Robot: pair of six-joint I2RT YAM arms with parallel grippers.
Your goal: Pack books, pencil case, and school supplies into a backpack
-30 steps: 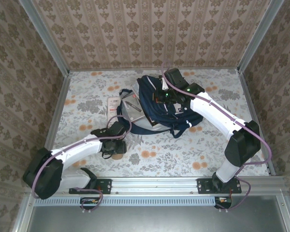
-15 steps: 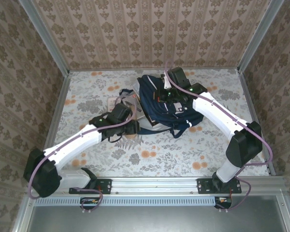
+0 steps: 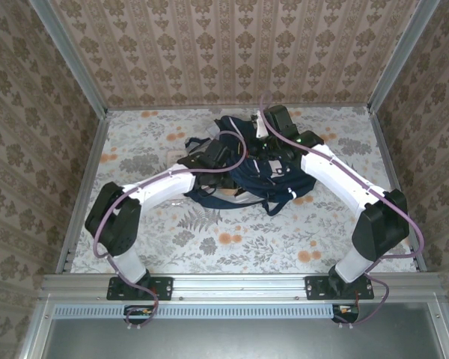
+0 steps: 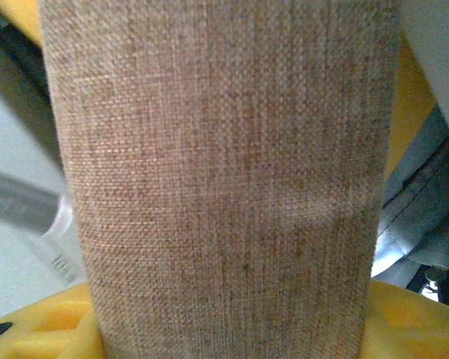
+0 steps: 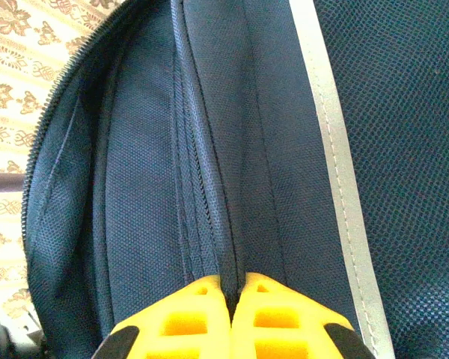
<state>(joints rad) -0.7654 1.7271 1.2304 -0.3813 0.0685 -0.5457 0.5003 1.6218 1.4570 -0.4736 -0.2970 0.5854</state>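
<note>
The left gripper stands about half open, its yellow fingers pressed to either side of the pencil case, which fills the gap between them. Seen from above, that arm reaches to the left edge of the backpack, which lies at the far middle of the table. At the backpack's far right, the right gripper is fully closed, pinching a fold of navy fabric beside the zip.

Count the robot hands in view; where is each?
2. The left hand grips the pencil case at the backpack's left edge. The right hand is shut on a fold of the backpack by its zipper.
</note>
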